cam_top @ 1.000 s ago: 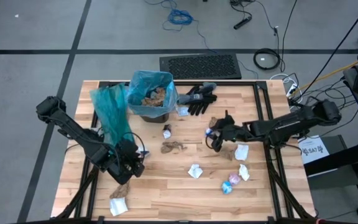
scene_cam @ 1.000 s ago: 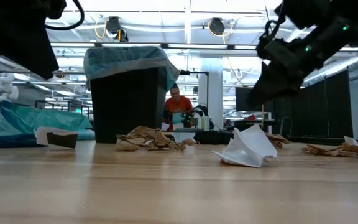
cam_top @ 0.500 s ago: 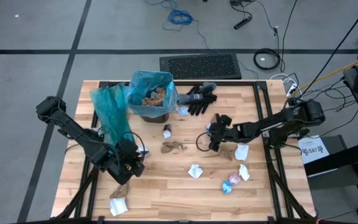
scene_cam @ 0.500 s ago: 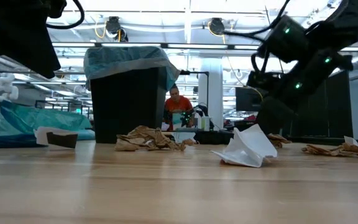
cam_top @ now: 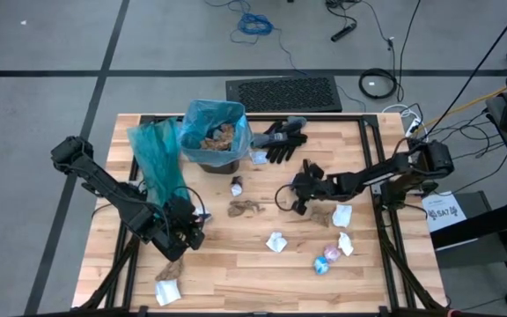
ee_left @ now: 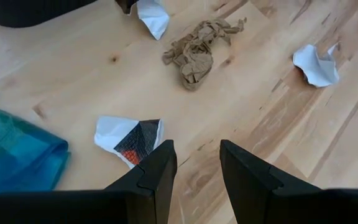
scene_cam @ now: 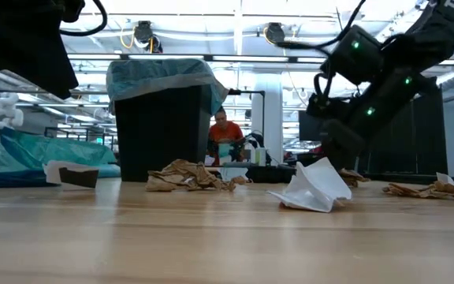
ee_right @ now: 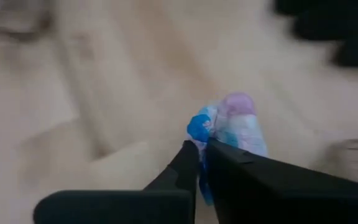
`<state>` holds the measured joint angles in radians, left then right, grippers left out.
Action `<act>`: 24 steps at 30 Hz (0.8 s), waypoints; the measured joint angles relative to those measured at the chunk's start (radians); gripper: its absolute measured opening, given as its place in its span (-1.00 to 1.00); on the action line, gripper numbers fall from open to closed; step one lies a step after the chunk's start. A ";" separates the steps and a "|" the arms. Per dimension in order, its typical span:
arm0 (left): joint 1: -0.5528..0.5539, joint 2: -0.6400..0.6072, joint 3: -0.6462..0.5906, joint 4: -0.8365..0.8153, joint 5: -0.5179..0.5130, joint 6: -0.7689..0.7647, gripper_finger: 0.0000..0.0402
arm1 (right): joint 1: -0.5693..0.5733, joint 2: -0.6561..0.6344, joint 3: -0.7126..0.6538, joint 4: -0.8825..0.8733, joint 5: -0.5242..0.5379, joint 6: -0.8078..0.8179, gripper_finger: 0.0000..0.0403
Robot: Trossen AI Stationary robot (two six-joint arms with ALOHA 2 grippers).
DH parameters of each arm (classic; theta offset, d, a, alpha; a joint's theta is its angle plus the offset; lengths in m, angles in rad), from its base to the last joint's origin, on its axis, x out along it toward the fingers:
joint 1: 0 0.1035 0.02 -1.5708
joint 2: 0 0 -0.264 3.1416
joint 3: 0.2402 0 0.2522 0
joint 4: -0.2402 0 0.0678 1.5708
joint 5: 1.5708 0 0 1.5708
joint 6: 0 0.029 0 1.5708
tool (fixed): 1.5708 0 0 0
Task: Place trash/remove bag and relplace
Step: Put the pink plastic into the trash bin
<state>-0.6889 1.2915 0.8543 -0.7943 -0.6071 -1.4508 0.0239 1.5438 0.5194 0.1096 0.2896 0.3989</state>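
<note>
The right pincer (ee_right: 199,152) is clenched on a shiny blue-pink wrapper (ee_right: 232,124), gripped at its edge, just above the wooden bench (cam_top: 236,255). Seen from above, this pincer (cam_top: 296,195) sits a little right of the bench's centre, with bare wood open at its 9 o'clock side towards a crumpled brown paper scrap (cam_top: 246,208). White crumpled scraps lie near it at 4 o'clock (cam_top: 341,214) and at 7 o'clock (cam_top: 276,241); a second blue-pink wrapper (cam_top: 326,259) rests towards the near edge.

At 11 o'clock stands a dark bin (cam_top: 214,136) lined with a thin teal bag, holding brown and pale crumpled trash. Black gloves (cam_top: 282,139) lie just beside it.

The left pincer (ee_left: 195,163) hangs half-parted and holds nothing, near the bench's left front, well above the wood. A loose, limp teal bag (cam_top: 157,158) lies by the left edge.
</note>
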 joint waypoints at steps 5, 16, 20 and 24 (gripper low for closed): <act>0.000 0.000 0.000 -0.005 -0.008 0.037 -0.36 | 0.092 -0.013 0.137 -0.085 -0.036 0.004 -0.99; 0.001 0.000 0.000 -0.027 -0.024 0.073 -0.36 | 0.185 -0.010 0.665 -0.381 0.073 -0.185 -1.00; 0.001 0.001 0.000 -0.027 -0.052 0.105 -0.36 | 0.145 -0.006 0.805 -0.368 0.080 -0.299 -1.00; 0.001 0.001 0.000 -0.027 -0.077 0.106 -0.36 | 0.062 0.012 0.907 -0.366 0.103 -0.354 -1.00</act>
<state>-0.6876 1.2921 0.8547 -0.8217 -0.6838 -1.3445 0.0858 1.5559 1.4265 -0.2565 0.3922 0.0451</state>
